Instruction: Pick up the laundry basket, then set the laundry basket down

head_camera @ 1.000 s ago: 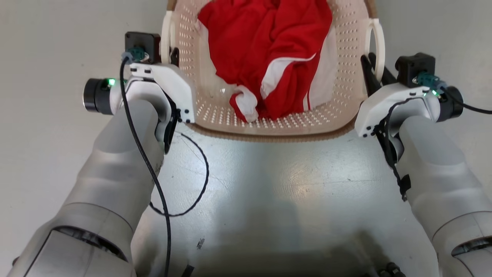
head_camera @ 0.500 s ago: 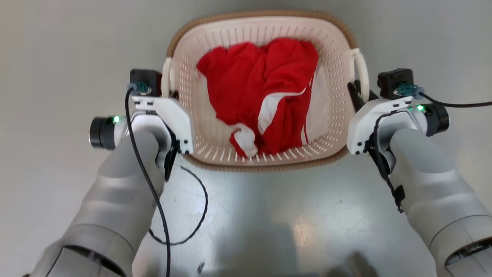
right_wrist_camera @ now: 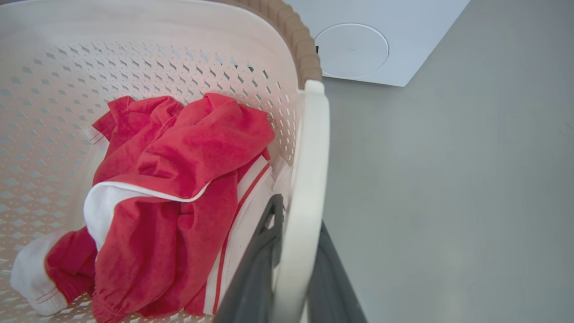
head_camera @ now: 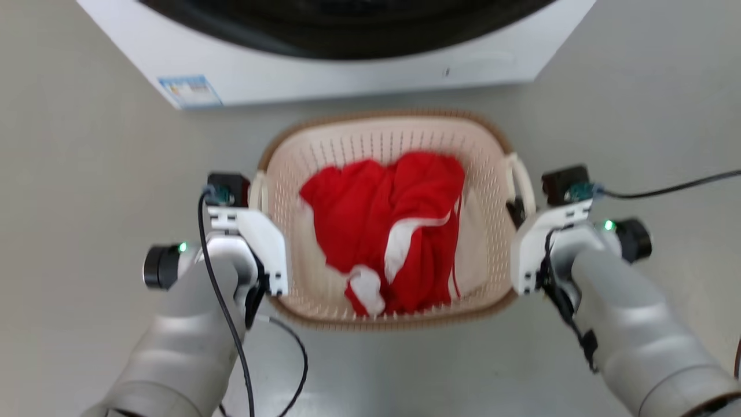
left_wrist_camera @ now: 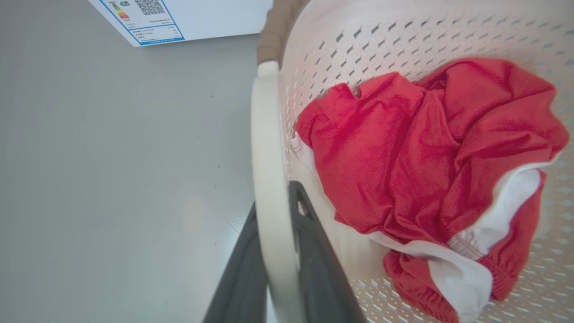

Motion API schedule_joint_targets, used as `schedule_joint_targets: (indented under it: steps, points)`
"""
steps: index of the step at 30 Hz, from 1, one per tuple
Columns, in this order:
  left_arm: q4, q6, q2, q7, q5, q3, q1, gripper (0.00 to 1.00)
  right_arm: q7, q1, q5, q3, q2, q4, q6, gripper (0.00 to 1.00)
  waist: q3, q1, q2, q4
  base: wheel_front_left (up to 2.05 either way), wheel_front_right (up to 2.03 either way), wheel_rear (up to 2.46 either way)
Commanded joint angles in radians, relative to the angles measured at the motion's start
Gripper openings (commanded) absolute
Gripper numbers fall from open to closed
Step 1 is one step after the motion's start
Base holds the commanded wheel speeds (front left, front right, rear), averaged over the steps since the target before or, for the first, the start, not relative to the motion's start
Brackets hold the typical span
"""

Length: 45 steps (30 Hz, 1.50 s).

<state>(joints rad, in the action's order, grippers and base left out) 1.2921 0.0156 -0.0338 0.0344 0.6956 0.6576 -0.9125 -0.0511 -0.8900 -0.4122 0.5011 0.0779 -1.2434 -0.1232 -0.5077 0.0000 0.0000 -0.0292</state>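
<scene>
While both arms hold the laundry basket (head_camera: 376,142), keep it level.
Left gripper (left_wrist_camera: 274,202) fingers pinch the left handle (left_wrist_camera: 267,134), right gripper (right_wrist_camera: 299,215) fingers the right handle (right_wrist_camera: 309,148); move together.

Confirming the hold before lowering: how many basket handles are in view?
2. The left handle is held in the left gripper, the right handle in the right gripper. None seems hidden.
</scene>
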Motion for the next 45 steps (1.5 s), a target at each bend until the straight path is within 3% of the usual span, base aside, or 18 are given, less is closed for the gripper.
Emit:
schedule_joint_targets:
  steps: [1, 16, 26, 45]
  points:
    - [-0.011, -0.013, -0.025, -0.008, 0.004, -0.005, 0.017, 0.0, 0.008, 0.052, -0.014, 0.037, -0.026, 0.01, -0.008, 0.0, 0.103, 0.0, 0.0, -0.01, 0.0, 0.0, 0.0]
    - [-0.003, -0.04, -0.05, -0.111, 0.026, 0.017, 0.167, 0.0, 0.09, 0.175, -0.143, 0.156, -0.027, 0.019, -0.008, 0.0, 0.357, 0.0, 0.0, -0.016, 0.0, 0.0, 0.0]
    - [-0.002, -0.049, -0.053, -0.134, 0.05, 0.015, 0.248, 0.0, 0.132, 0.231, -0.212, 0.208, -0.027, 0.036, -0.008, 0.0, 0.466, 0.0, 0.0, -0.019, 0.0, 0.0, 0.0]
    - [-0.002, -0.057, -0.04, -0.138, 0.081, 0.016, 0.285, 0.0, 0.162, 0.229, -0.293, 0.293, -0.017, 0.038, -0.008, 0.0, 0.515, 0.0, 0.0, -0.005, 0.0, 0.0, 0.0]
